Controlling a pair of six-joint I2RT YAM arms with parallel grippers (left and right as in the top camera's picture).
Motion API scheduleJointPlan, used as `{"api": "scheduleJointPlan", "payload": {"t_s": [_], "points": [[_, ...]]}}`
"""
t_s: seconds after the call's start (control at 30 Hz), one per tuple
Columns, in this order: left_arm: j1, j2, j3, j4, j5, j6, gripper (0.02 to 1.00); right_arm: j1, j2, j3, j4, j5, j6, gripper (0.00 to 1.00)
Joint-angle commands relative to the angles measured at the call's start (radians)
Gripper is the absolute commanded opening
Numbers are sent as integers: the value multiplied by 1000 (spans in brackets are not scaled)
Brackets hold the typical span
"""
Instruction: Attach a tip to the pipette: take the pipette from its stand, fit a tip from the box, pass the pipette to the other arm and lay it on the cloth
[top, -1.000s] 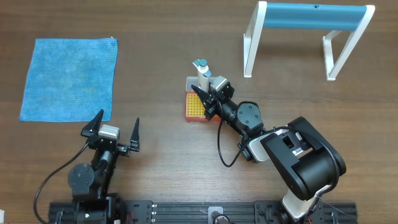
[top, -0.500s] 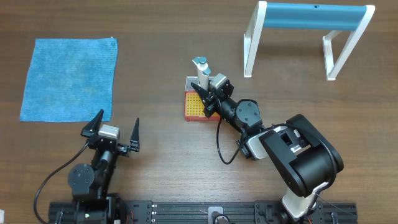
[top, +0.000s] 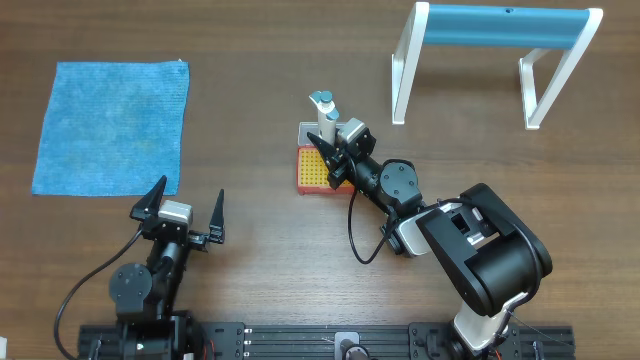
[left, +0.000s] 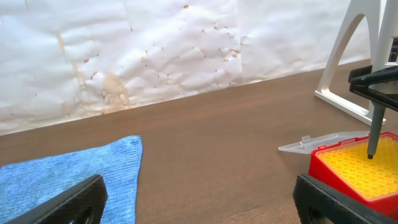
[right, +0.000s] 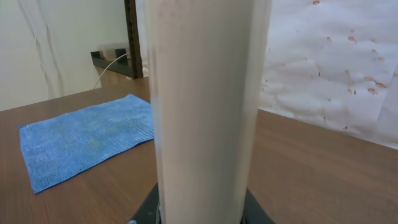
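No words, labels, brand marks, numbers or signs can be read on anything in these views.

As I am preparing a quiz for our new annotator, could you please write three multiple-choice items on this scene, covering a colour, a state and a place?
1. What colour is the cloth? A) red B) blue C) white
2. How is the left pincer? A) open, empty B) shut, empty C) shut on the cloth
3. Where is the pipette? A) in the left pincer B) lying on the cloth C) upright over the tip box, in the right pincer

Answers: 1 B, the top view shows it blue; 2 A, its fingers stand wide apart; 3 C, the left wrist view shows its shaft end at the tip box.
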Motion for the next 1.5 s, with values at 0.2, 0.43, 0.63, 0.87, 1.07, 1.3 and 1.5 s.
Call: {"api": "scheduleJointPlan", "payload": {"t_s": [0.2, 0.43, 0.63, 0.87, 1.07, 1.3, 1.5], "points": [[-3, -6, -1, -6, 4, 3, 965, -3, -13, -10, 12, -33, 11, 82], [-3, -6, -1, -6, 4, 3, 965, -4, -23, -10, 11, -33, 11, 80], [-3, -6, -1, -6, 4, 3, 967, -8, -23, -28, 9, -33, 11, 80], [-3, -6, -1, -6, 4, 3, 965, -7, -23, -29, 1, -33, 11, 80], [-3, -6, -1, -6, 4, 3, 967, -7, -19, -29, -31, -33, 11, 80], [-3, -6, -1, -6, 4, 3, 967, -3, 26, -33, -43, -33, 8, 80], [-3, -6, -1, -6, 4, 3, 967, -3, 62, -62, 7, -34, 8, 80]]}}
